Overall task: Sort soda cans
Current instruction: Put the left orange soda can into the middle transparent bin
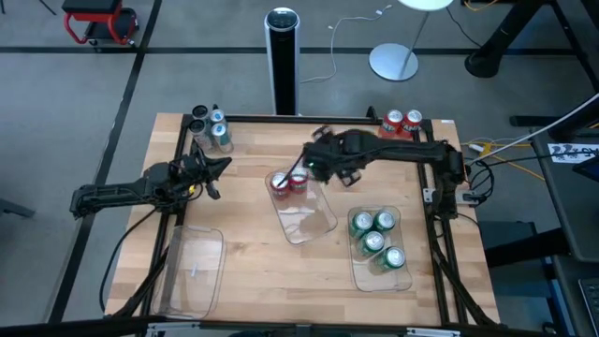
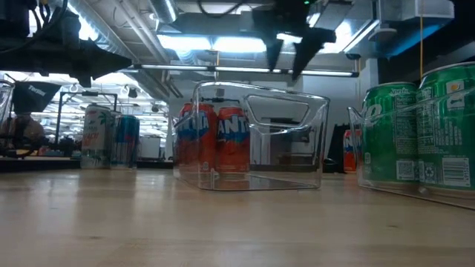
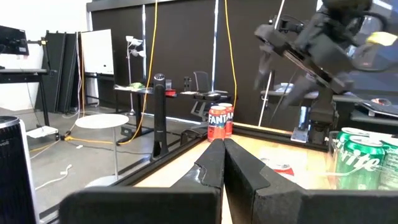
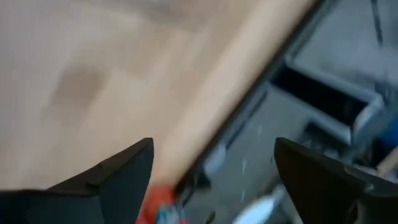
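Two red-and-white cans [image 1: 289, 182] [image 2: 215, 138] stand upright at the far end of the middle clear tray [image 1: 314, 217]. Two more red-and-white cans [image 1: 403, 121] stand at the table's far right edge. Several green cans [image 1: 376, 238] [image 2: 417, 133] fill the right tray [image 1: 360, 271]. The silver/black cans [image 1: 210, 127] [image 2: 110, 138] stand at the far left. My right gripper [image 1: 314, 163] [image 2: 292, 46] [image 4: 212, 180] hangs open above the middle tray's far end, holding nothing. My left gripper [image 1: 217, 170] [image 3: 224, 163] is shut and empty, left of the middle tray.
A clear tray with nothing in it [image 1: 193, 270] lies near the table's left near corner. The tall black-and-silver cylinder [image 1: 282, 58] stands on the floor beyond the far edge. Bare wood shows between the trays and along the near edge.
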You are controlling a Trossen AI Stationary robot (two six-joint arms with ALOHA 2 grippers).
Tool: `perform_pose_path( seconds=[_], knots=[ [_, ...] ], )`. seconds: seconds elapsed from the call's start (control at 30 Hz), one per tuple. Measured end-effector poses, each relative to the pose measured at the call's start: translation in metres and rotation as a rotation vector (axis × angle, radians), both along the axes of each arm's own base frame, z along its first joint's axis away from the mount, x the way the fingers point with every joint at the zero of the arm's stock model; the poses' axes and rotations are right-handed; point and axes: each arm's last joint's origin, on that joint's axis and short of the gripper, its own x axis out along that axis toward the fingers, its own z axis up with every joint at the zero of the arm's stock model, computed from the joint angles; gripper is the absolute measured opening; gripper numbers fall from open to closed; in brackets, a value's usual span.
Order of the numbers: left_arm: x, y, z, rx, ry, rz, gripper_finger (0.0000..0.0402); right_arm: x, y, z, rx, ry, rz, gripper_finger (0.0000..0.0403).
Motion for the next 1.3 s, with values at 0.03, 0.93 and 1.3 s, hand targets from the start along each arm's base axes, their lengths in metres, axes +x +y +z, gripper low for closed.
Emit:
perform_pose_path(
  seconds=[0.03, 0.93, 1.3],
  knots=[
    [0.000, 0.000, 0.000, -0.001, -0.001, 0.000, 0.0000, -0.006, -0.002, 0.004, -0.023, 0.013, -0.024, 0.0333],
    [0.000, 0.000, 0.000, 0.004, 0.000, 0.001, 0.0000, -0.145, -0.126, 0.035, -0.231, 0.078, -0.542, 0.0333],
    [0.000, 0.000, 0.000, 0.004, 0.000, 0.001, 0.0000, -0.181, -0.183, 0.032, -0.035, -0.012, -0.603, 0.0333]
  ],
)
